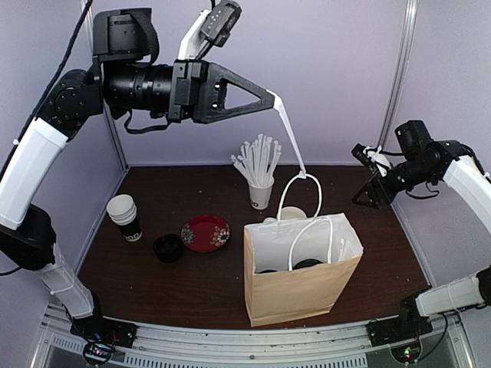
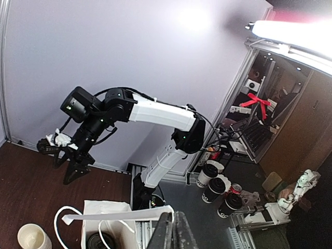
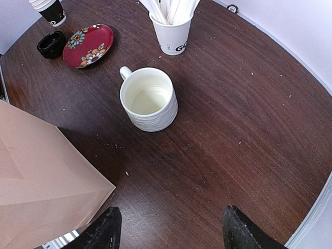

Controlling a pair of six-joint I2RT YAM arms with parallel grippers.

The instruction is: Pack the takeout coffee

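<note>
Takeout coffee (image 1: 307,263) sits inside the paper bag (image 1: 299,295) in the near middle, black lids showing. My left claw (image 1: 274,98) is clamped on a white straw (image 1: 290,130), held high at the far side. My right claw (image 1: 368,190) hangs spread apart, empty, far right.

Desk (image 3: 249,119): dark brown wood, speckled with crumbs.
Mug (image 3: 149,99): cream, ribbed, upright, empty, handle toward the plate.
Straw cup (image 1: 261,193): white, upright, full of white straws, near the mug.
Plate (image 1: 205,232): red, floral, lying flat.
</note>
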